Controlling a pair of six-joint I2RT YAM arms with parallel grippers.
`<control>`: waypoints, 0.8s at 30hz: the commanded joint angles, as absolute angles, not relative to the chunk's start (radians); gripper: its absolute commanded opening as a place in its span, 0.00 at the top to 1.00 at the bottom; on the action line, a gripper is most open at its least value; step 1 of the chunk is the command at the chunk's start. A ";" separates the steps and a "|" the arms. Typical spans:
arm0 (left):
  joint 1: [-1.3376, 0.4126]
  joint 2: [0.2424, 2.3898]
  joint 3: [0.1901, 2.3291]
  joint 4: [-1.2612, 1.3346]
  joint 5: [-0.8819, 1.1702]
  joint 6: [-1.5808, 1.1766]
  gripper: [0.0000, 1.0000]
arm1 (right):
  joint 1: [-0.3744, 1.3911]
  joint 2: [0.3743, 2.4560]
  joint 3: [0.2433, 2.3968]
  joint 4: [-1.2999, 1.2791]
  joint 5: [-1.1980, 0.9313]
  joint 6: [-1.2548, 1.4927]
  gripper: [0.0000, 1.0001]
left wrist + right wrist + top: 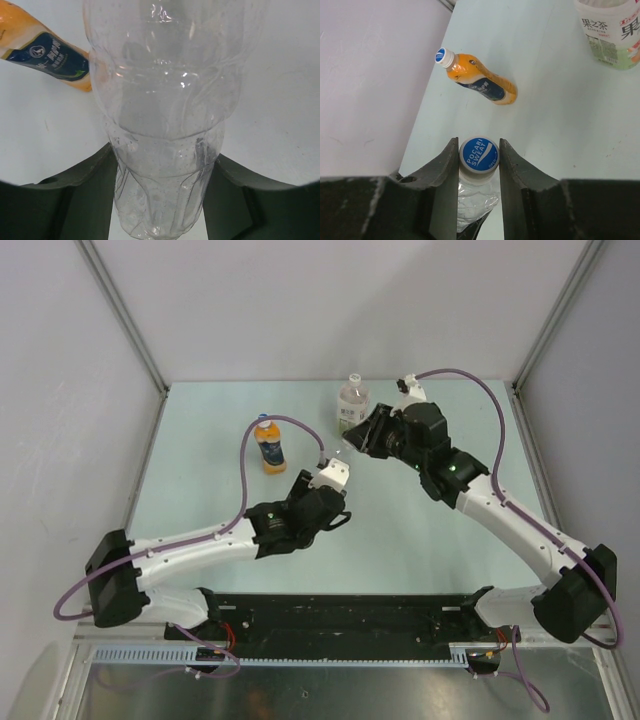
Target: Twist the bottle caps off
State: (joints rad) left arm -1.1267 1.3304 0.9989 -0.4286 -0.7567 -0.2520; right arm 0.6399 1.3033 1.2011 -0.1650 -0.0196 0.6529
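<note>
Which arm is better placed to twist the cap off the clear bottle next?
Right. The right fingers are shut on both sides of the cap, ready to turn it. The left fingers grip the bottle by its body, so they seem best used to steady it.

The table (pixel 400 540) is pale mint green. The clear bottle (pixel 165 125) is colourless, and its Pocari Sweat cap (pixel 479 154) is blue with white lettering. The orange bottle (pixel 480 82) has a dark blue label and a blue-topped white cap (pixel 442 56). The third bottle (pixel 612 30) has a green-and-white label. The cables (pixel 480 390) are purple.
</note>
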 commanded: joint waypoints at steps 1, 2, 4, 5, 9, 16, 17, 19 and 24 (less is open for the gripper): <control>-1.103 1.245 1.001 -0.351 -0.599 -0.180 1.00 | 0.646 1.256 1.224 -0.115 -0.122 0.558 1.00; -1.095 1.226 0.990 -0.334 -0.562 -0.173 1.00 | 0.643 1.248 1.218 -0.107 -0.133 0.556 1.00; -1.074 1.187 0.973 -0.304 -0.488 -0.161 1.00 | 0.627 1.231 1.199 -0.081 -0.179 0.561 1.00; -1.066 1.169 0.964 -0.291 -0.451 -0.153 1.00 | 0.616 1.222 1.188 -0.066 -0.203 0.570 1.00; -1.055 1.106 0.931 -0.243 -0.322 -0.112 1.00 | 0.557 1.175 1.100 0.067 -0.336 0.620 1.00; -1.049 1.005 0.856 -0.140 -0.017 -0.058 1.00 | 0.504 1.092 0.983 0.256 -0.488 0.632 1.00; -1.048 0.993 0.848 -0.125 0.035 -0.051 1.00 | 0.505 1.078 0.978 0.258 -0.492 0.615 1.00; -1.048 0.975 0.839 -0.101 0.142 -0.038 1.00 | 0.500 1.060 0.970 0.261 -0.522 0.581 1.00; -1.046 0.960 0.832 -0.063 0.423 -0.006 1.00 | 0.472 1.018 0.937 0.339 -0.647 0.553 1.00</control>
State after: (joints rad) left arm -1.0142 0.9939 0.8261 -0.2173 -0.0269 -0.1387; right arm 0.4919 1.0382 0.9535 0.2050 -0.5415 0.5804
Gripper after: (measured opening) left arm 0.617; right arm 0.342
